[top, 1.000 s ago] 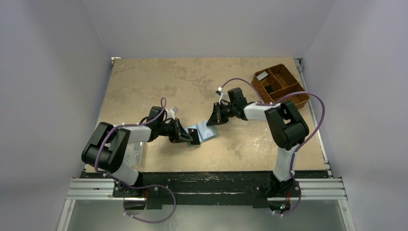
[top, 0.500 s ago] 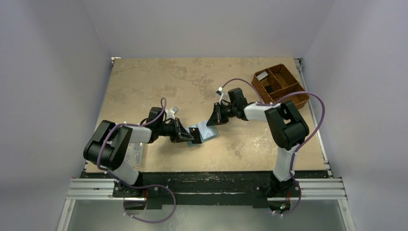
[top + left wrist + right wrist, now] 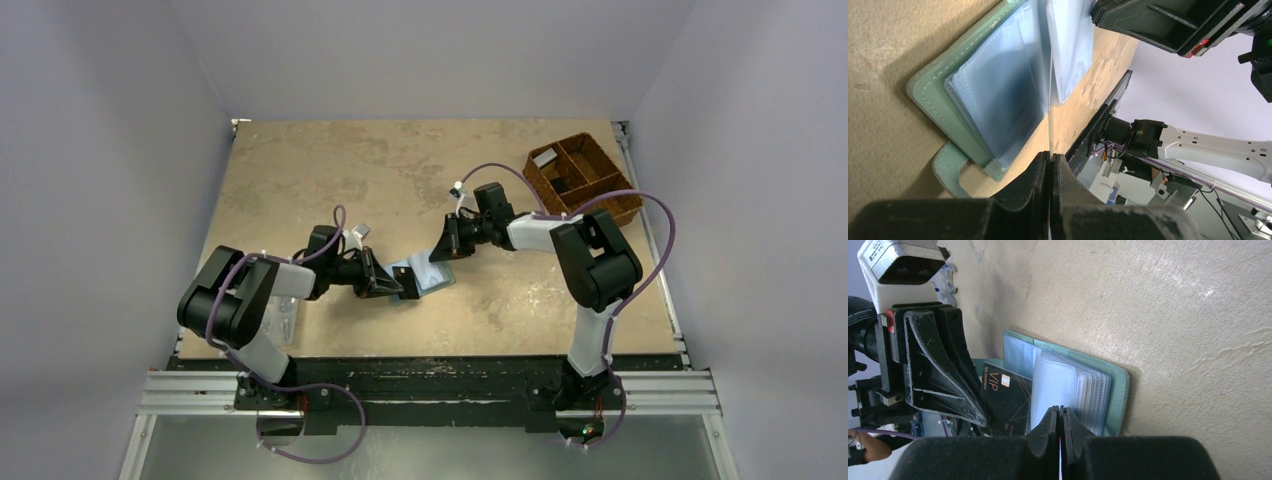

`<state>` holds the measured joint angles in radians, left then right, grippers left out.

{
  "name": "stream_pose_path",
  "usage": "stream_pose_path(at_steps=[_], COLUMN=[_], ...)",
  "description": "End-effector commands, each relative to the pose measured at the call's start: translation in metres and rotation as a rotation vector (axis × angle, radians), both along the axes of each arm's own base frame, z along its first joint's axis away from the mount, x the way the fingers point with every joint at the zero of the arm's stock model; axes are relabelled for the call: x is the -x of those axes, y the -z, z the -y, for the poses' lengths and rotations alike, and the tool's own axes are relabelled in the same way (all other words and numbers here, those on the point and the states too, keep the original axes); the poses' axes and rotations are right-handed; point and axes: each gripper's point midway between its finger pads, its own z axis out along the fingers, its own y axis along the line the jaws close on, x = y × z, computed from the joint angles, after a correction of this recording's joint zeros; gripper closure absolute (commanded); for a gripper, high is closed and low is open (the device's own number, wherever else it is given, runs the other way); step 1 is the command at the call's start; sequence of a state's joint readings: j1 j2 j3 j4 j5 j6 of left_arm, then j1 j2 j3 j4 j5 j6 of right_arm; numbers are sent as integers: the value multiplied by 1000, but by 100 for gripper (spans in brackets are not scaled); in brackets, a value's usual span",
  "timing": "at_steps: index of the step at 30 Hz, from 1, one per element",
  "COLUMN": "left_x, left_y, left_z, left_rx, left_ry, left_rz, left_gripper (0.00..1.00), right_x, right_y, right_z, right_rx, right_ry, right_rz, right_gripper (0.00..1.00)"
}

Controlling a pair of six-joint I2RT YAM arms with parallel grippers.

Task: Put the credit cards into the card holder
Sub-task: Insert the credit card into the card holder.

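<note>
In the last second the left gripper [image 3: 388, 284], clamped on a black card [image 3: 1007, 396], has shifted only slightly beside the open card holder [image 3: 1121, 390] on the table [image 3: 300, 170], whose clear sleeve [image 3: 1053, 390] the right gripper [image 3: 441, 250] keeps pinched, so the card is judged still aligning, not yet inserted.

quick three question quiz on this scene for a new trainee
1. True or false: the card holder lies closed and snapped shut.
2. Which gripper holds the black VIP card? A) left gripper B) right gripper
3. Fill in: the right gripper pinches a clear plastic ____ of the card holder.
Key: 1 false; 2 A; 3 sleeve
</note>
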<state>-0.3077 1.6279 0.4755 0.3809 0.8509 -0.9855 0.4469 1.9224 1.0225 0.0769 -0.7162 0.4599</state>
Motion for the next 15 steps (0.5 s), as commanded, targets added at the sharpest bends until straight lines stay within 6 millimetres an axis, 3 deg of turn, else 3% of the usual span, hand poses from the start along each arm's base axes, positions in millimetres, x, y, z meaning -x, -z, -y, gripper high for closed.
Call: stream_pose_path(at_steps=[1,15], left_x=[-2,-7], left_y=[-6,-9], left_z=[2,5], left_rx=[51,77], left_ry=[9,17], left_rz=[33,62], left_gripper=[100,100], right_x=[1,3], right_y=[32,35], right_z=[19,20], right_rx=[117,123], right_ry=[48,47], right_rz=[-27,-37], right_gripper=[95,95])
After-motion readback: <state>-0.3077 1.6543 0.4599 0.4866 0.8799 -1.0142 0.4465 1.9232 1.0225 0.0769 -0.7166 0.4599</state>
